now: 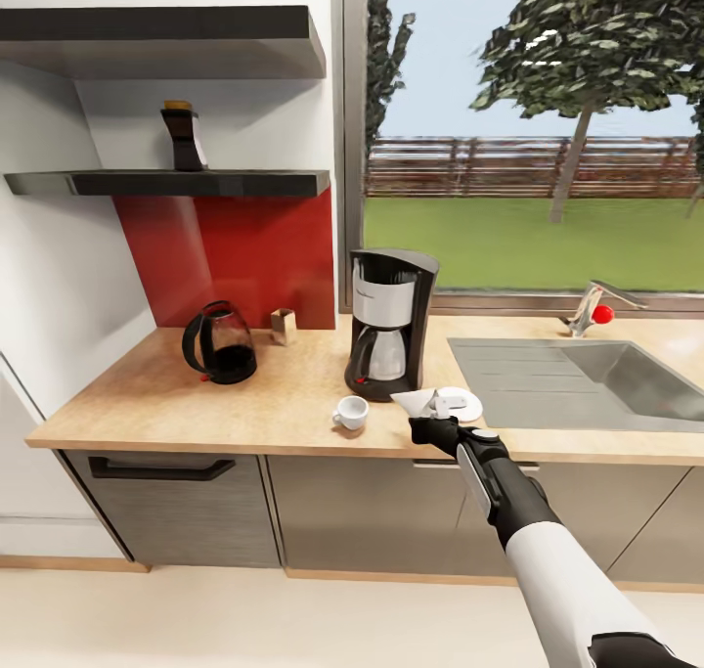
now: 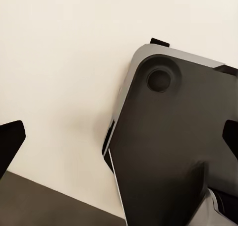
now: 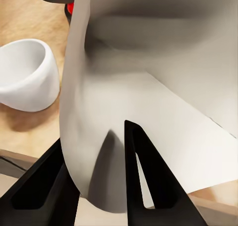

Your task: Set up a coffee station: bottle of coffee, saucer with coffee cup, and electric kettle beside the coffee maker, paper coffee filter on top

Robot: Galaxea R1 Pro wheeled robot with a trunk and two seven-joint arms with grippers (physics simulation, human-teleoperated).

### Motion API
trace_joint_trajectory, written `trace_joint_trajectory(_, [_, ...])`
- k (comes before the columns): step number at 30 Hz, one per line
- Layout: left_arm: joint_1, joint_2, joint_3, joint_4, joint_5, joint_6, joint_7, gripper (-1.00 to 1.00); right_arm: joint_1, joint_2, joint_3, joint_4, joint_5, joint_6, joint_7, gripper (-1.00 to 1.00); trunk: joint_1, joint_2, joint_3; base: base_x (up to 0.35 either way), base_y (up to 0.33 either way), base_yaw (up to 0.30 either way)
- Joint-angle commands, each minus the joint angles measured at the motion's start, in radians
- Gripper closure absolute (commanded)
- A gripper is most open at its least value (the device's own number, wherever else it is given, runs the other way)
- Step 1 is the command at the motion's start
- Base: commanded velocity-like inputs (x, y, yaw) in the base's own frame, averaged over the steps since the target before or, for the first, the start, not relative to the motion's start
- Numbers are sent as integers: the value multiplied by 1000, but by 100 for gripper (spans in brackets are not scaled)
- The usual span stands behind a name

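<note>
Right wrist view: right gripper (image 3: pixel 101 174) clamped on paper coffee filter (image 3: pixel 134 87), coffee cup (image 3: pixel 25 75) beside

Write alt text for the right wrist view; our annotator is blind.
The right gripper is closed on a white paper coffee filter, its black fingers pinching the paper's lower edge. A small white coffee cup sits beside it on the light-wood kitchen countertop.

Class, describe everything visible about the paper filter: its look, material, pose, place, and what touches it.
The filter is a white cone that looks like thin matte paper, with a soft fold and a flat, straight-edged flap. The right tool is pinched on its lower edge, with one black finger in front of the sheet. It is at the counter's front edge, in front of the coffee maker, between the cup and the saucer.
</note>
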Motion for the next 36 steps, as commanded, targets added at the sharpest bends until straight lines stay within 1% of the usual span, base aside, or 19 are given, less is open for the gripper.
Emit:
trace_joint_trajectory(1, [-1,0,6,1,4,-4,0,-100,-1,0,0,-1,-1,6,1,100,1,-2,-2,0,11,0])
trace_joint_trajectory(27, [-2,0,6,1,4,-4,1,-100,0,0,-1,-2,-2,14,2,100,1,-2,-2,-2,3,0])
trace_joint_trajectory(36, [-2,1,5,1,2,-2,-1,-100,-1,-3,-2,-5,0,16,2,100,1,-2,-2,-149,207,0])
